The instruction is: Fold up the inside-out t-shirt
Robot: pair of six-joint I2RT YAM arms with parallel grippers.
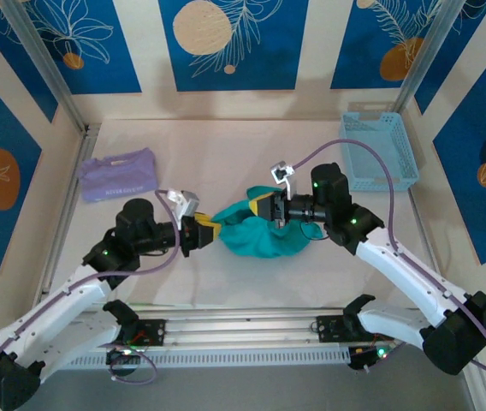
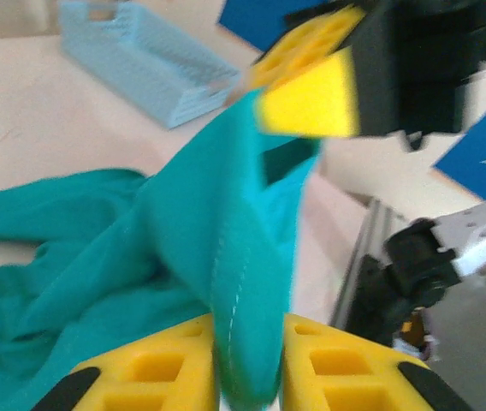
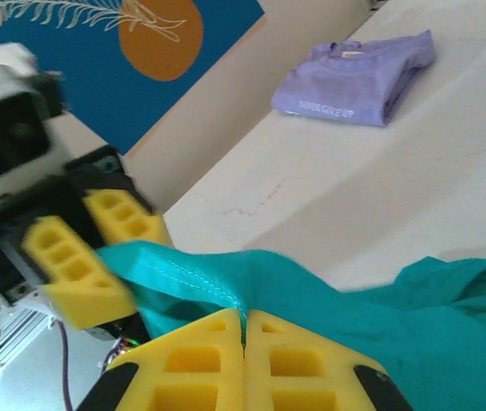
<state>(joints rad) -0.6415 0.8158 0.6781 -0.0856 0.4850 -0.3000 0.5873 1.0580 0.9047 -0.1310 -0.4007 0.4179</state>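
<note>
Inside-out t-shirt (image 1: 270, 240) lies bunched mid-tabletop (image 1: 226, 154), one edge lifted between left gripper (image 1: 208, 232) and right gripper (image 1: 263, 208) — right jaws pinched on its fabric, left jaws parted around it — so nothing is folded yet; spreading it flat likely comes first.

At the middle of the table (image 1: 226, 150) the left end effector (image 1: 207, 231) and the right end effector (image 1: 264, 208) stood nose to nose. A taut band of the inside-out t-shirt (image 1: 264, 240) bridged the gap between them and closed off any passage there. The rest of the shirt lay heaped under and just in front of the right one. A folded lavender garment (image 1: 119, 175) took the far left corner, a blue basket (image 1: 378, 150) the far right. Between these 2 the far strip of table offered open room, as did the surface left of the shirt. An aluminium rail (image 1: 243, 330) bounded the near edge.
</note>
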